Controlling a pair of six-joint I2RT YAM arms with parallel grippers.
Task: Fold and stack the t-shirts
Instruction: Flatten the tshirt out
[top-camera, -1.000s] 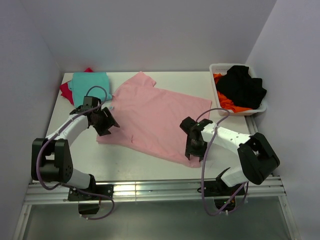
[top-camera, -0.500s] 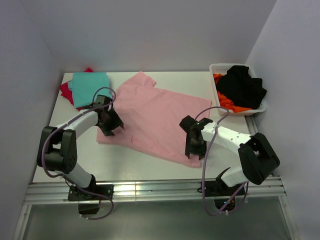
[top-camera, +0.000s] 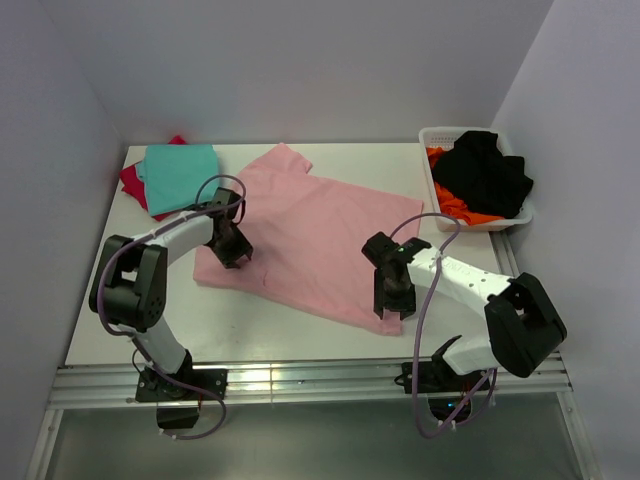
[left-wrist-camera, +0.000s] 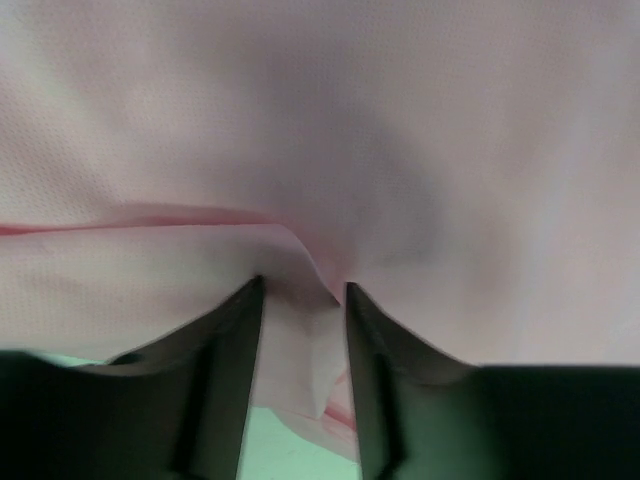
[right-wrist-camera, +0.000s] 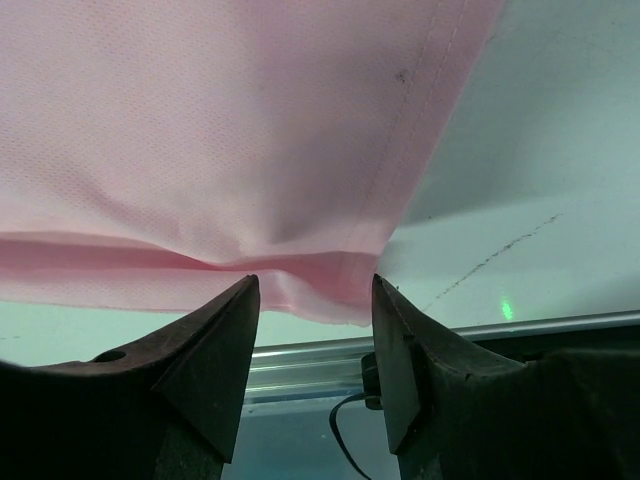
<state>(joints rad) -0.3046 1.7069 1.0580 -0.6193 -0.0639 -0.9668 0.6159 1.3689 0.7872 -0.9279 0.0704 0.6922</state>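
Pink cloth takes up the middle of the white table: the light pink t-shirt lies spread out flat and set at a slant, one corner reaching toward 12 o'clock and its long hem running down toward 5 o'clock. The fabric is plain and matte with a fine knit, smooth across the middle and rumpled only where the arms meet it. At the shirt's 8 o'clock edge the left gripper points down into the cloth. From its wrist camera a pucker of pink rises into the narrow gap between the dark fingers, with a soft crease running off to 9 o'clock, but I cannot tell whether the jaws actually clamp it. At the shirt's 5 o'clock corner the right gripper stands over the stitched hem. Its jaws are apart, one on either side of a doubled-over strip of the edge, and bare table shows just past it toward 3 o'clock. Up in the table's 10 o'clock corner the teal t-shirt sits folded on top of the red t-shirt, which peeks out beneath it. At 2 o'clock a white basket holds a black garment over an orange one.
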